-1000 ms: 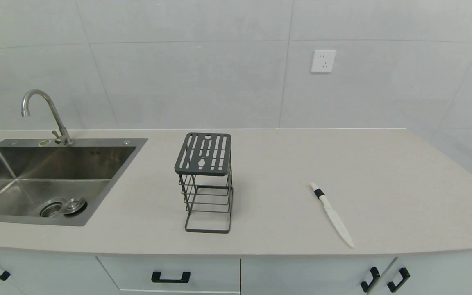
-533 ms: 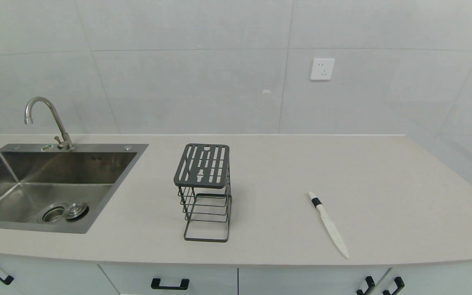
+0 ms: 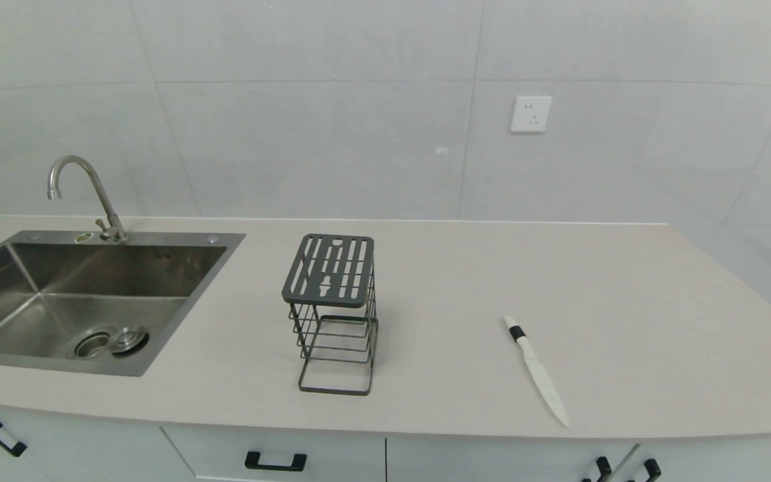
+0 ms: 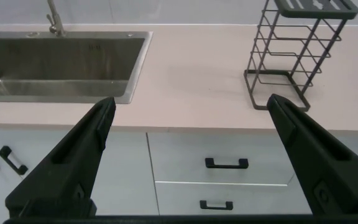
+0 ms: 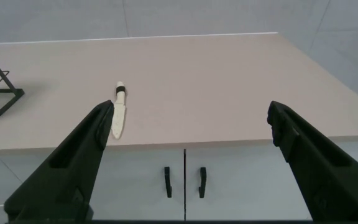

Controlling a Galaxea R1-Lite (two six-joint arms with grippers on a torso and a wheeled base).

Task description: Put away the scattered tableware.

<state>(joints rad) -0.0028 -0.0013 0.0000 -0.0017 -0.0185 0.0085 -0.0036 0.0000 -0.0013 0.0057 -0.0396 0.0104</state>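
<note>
A white knife (image 3: pixel 537 369) with a black band on its handle lies flat on the beige counter (image 3: pixel 626 301), right of centre near the front edge; the right wrist view shows the knife (image 5: pixel 119 117) too. A dark wire rack (image 3: pixel 332 311) with a slotted top stands upright mid-counter, and the rack (image 4: pixel 297 53) also appears in the left wrist view. My left gripper (image 4: pixel 191 109) hangs open in front of the counter's edge, below the sink and rack. My right gripper (image 5: pixel 191 109) is open too, held off the counter's front edge with the knife beyond its fingers. Both are empty.
A steel sink (image 3: pixel 84 294) with a curved tap (image 3: pixel 84 194) is set into the counter at the left. White drawers with black handles (image 4: pixel 226 163) run below the counter front. A wall socket (image 3: pixel 531 114) sits on the tiled wall behind.
The whole head view has shifted, so the camera moved: everything sits a little lower in the picture than a second ago. The knife and rack have not moved on the counter.
</note>
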